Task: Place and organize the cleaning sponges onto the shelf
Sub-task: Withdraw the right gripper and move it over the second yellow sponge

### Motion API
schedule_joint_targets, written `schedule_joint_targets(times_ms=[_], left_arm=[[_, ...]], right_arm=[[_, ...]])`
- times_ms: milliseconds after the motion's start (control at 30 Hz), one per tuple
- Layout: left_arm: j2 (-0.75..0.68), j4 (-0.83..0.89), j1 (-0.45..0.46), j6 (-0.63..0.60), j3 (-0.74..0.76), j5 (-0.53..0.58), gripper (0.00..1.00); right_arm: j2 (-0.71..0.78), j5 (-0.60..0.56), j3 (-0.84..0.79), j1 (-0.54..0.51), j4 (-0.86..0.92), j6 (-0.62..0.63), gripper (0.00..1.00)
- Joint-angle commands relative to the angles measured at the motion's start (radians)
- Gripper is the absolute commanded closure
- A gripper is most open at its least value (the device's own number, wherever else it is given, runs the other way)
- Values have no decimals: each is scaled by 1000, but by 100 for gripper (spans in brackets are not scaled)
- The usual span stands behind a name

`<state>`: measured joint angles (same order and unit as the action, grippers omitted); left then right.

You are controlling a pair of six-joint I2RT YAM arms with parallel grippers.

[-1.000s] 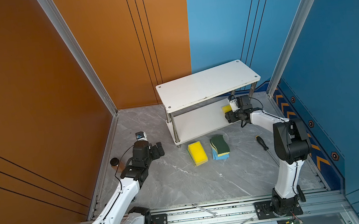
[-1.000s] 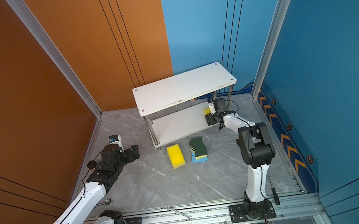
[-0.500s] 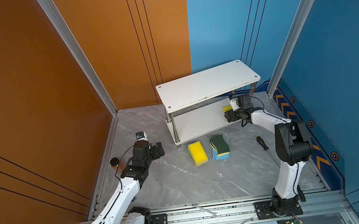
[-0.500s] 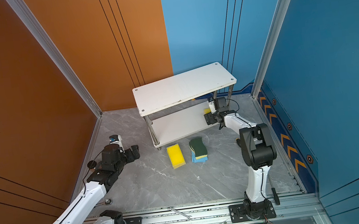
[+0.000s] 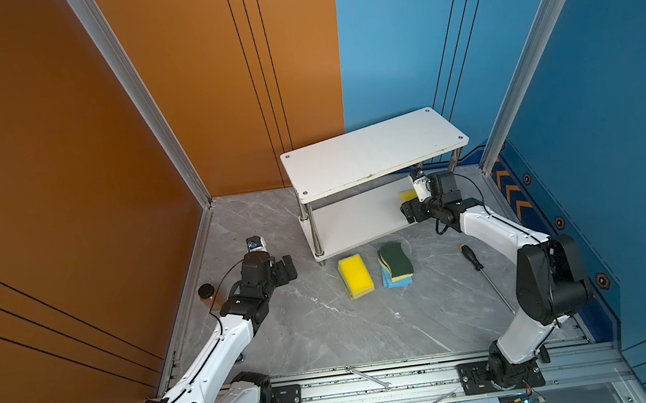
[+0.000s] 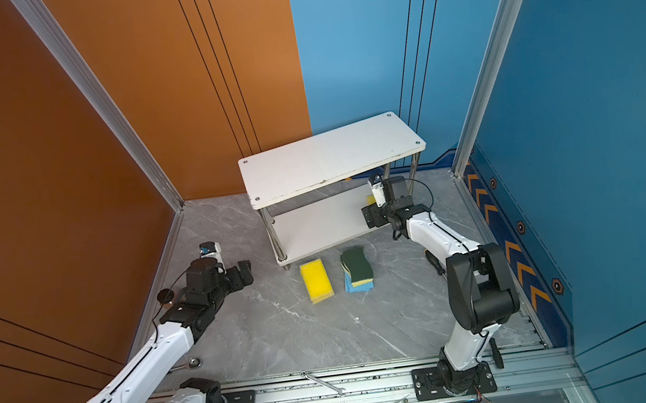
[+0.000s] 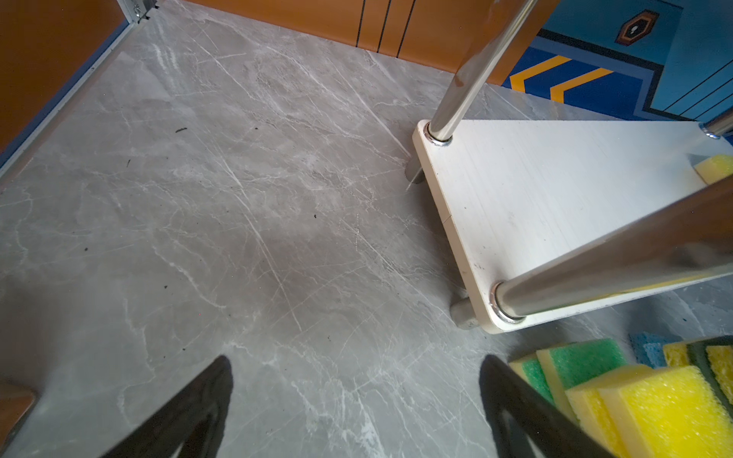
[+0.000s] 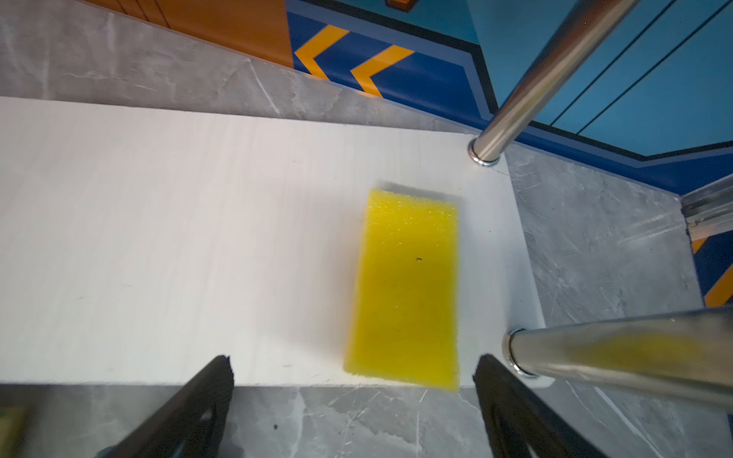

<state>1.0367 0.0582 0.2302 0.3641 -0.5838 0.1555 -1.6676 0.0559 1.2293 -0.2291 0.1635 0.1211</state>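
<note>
The right gripper (image 8: 353,361) hangs just off the front edge of the shelf's (image 5: 370,155) lower board (image 8: 158,238), jaws wide and holding nothing. A plain yellow sponge (image 8: 408,289) lies flat on that board at its right end, between two chrome posts (image 8: 555,67), its near end right at the edge. To my eye the placing is done, and the thing now is to back out cleanly: draw straight away from the board, keeping the finger nearest the front post clear of it, and don't brush the foam, which would slide easily. A nudge inward first might help, since the sponge looks close to overhanging. The left gripper (image 7: 355,359) hovers low over the floor near the shelf's other end, also wide and empty. By my count there is one sponge shelved and two piles on the floor: a yellow one (image 5: 355,276) over what look like two green-on-yellow ones (image 7: 583,357), and wavy dark-green-topped ones (image 5: 395,259), probably two, on a light blue one (image 5: 396,283). There is one shelf with two boards.
</note>
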Motion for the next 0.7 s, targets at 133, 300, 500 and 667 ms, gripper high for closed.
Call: schedule_joint_targets(times_ms=[133,300,500,667], left_arm=[[29,-61,5,4,27,-11,2],[53,-76,6,12,31,-25,3],[74,-75,8,25,24,-34,2],[83,-77,11,32,21,-43,2]], right_arm=[[147,59,-62,-95,117,-137,4],[219,53,-102,-200,181,-247,2],[250,15,-140,-346,235,-422,1],[250,-39,-162,-465,240,-527,0]])
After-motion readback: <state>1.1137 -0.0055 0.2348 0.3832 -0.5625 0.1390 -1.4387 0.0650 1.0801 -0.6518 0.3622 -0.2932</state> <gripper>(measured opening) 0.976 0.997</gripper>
